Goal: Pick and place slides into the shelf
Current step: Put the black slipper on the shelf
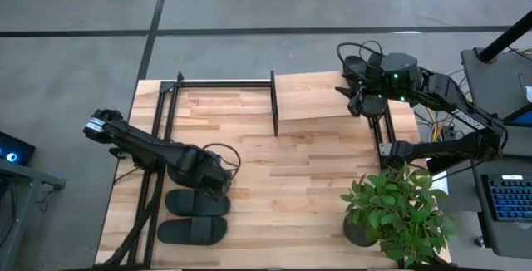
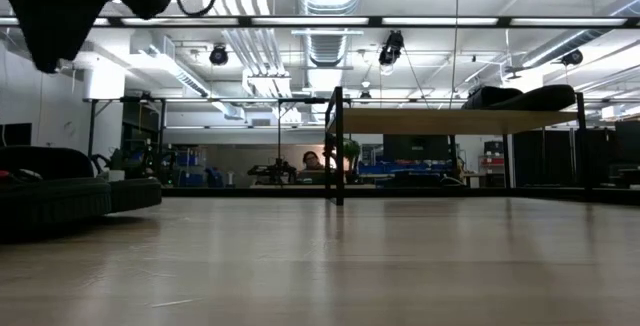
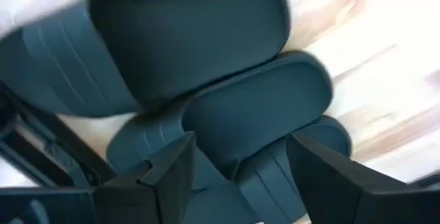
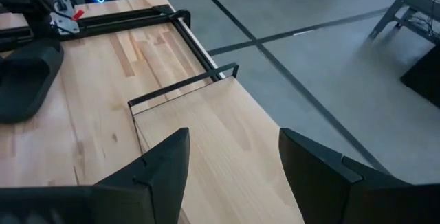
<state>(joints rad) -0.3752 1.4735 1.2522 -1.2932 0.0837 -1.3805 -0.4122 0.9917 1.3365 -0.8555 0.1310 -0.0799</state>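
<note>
Filling the left wrist view, three matte black open-toe slide sandals (image 3: 234, 107) are lying side by side on the pale wooden tabletop (image 1: 307, 188), just under the left gripper (image 3: 237, 176). Its two dark fingers (image 3: 172, 176) are standing wide apart and are gripping nothing. From above, the left arm is reaching in from the table's left edge and is hanging over that cluster of slides (image 1: 198, 203) at the near-left corner, hiding one of them.

Across the table, the small low shelf with a light wood plank top and thin black metal side frames (image 1: 324, 96) is sitting at the far right side. Another black slide (image 2: 520, 97) is resting on its plank at the right end. The right gripper (image 1: 366, 96) is hovering above that end of the shelf, with its fingers (image 4: 168, 162) spread and empty over the plank (image 4: 220, 148).

A green leafy potted plant (image 1: 397, 213) is standing at the near-right corner. In the room beyond, a person (image 2: 312, 160) is sitting far off.
</note>
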